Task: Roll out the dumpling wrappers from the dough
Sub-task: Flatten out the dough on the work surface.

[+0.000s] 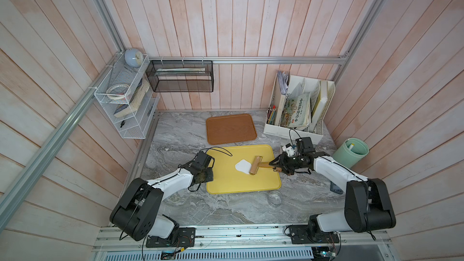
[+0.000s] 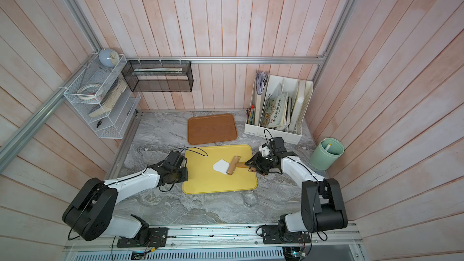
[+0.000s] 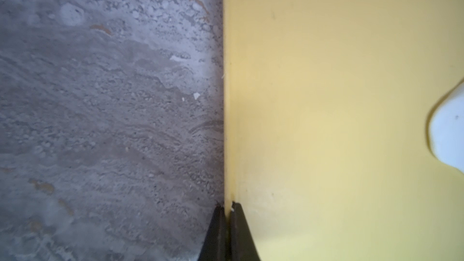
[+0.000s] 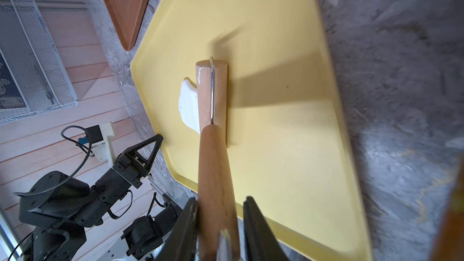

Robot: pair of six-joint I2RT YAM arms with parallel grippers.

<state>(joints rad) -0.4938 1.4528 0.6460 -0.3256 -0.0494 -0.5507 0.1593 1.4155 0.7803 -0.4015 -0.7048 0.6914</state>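
Dough (image 1: 243, 165) lies on the yellow tray (image 1: 226, 182) at nine o'clock from my right pincer (image 1: 274, 164), which grips the wooden roller (image 1: 255, 168) by its handle, drum touching the dough's near edge, while my left pincer (image 3: 227, 205) clamps the tray's nine o'clock rim.

On the near tray (image 1: 226, 182) lies the dough (image 1: 241, 165), with the roller (image 1: 255, 168) over its right edge.

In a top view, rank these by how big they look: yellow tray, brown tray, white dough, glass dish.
Yellow plastic tray
brown wooden tray
then white soft dough and clear round glass dish look alike
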